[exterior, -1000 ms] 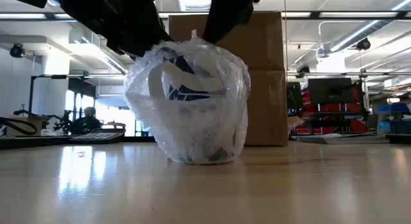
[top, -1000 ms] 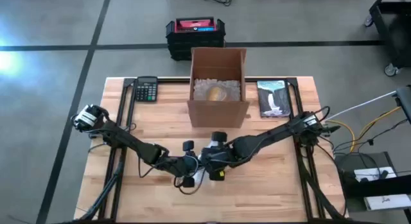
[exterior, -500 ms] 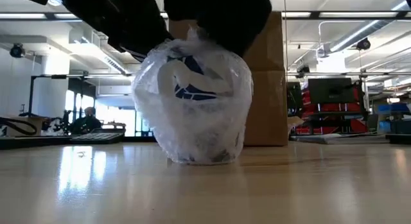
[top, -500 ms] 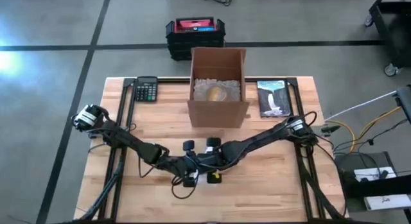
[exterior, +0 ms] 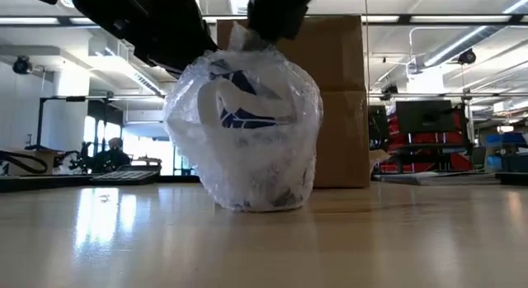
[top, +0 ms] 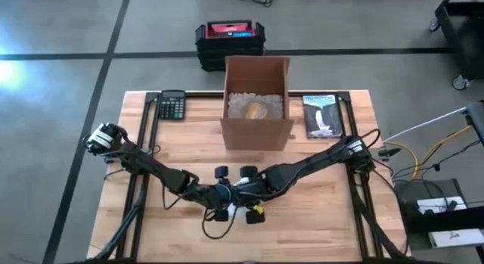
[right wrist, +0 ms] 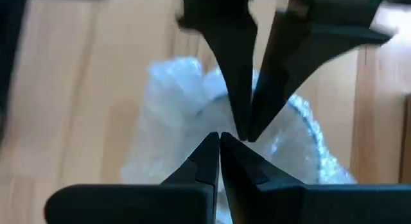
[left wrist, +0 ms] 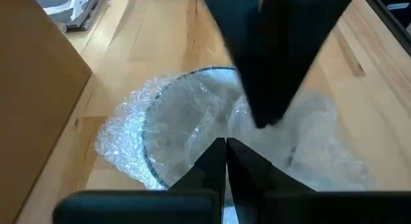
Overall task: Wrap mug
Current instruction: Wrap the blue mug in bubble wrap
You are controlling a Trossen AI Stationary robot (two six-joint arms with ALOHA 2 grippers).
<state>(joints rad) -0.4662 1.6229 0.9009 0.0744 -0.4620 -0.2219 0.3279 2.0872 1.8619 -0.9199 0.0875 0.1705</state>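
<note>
The mug [exterior: 243, 127], white with a blue pattern, stands upright on the table near its front edge, wrapped in clear bubble wrap [left wrist: 138, 131]. Its rim [left wrist: 186, 76] shows through the wrap in the left wrist view. Both grippers hang close together over its top. My left gripper [left wrist: 226, 144] is shut at the wrap's upper side. My right gripper [right wrist: 219, 137] is shut at the gathered top. In the high view the two grippers [top: 236, 197] hide the mug. My left gripper has its shut fingertips on the bubble wrap over the mug's mouth [left wrist: 212, 131], coming down at a slant from the table's left. Whether wrap lies between the fingers, the fingers themselves hide. My right gripper pinches the gathered tuft of wrap [exterior: 247, 39] at the mug's top, from above. The wrapped mug stands on the table below it.
An open cardboard box [top: 257, 105] with packing material stands behind the mug at the middle back. A calculator [top: 172, 105] lies at the back left and a picture book [top: 323, 116] at the back right. Bare wood lies to the left and right of the mug.
My right gripper has gone toward the table's near edge and a little left, over the mug's top, and now has the wrap's tuft. The wrap's top is drawn together more than before. The mug stays standing in place.
</note>
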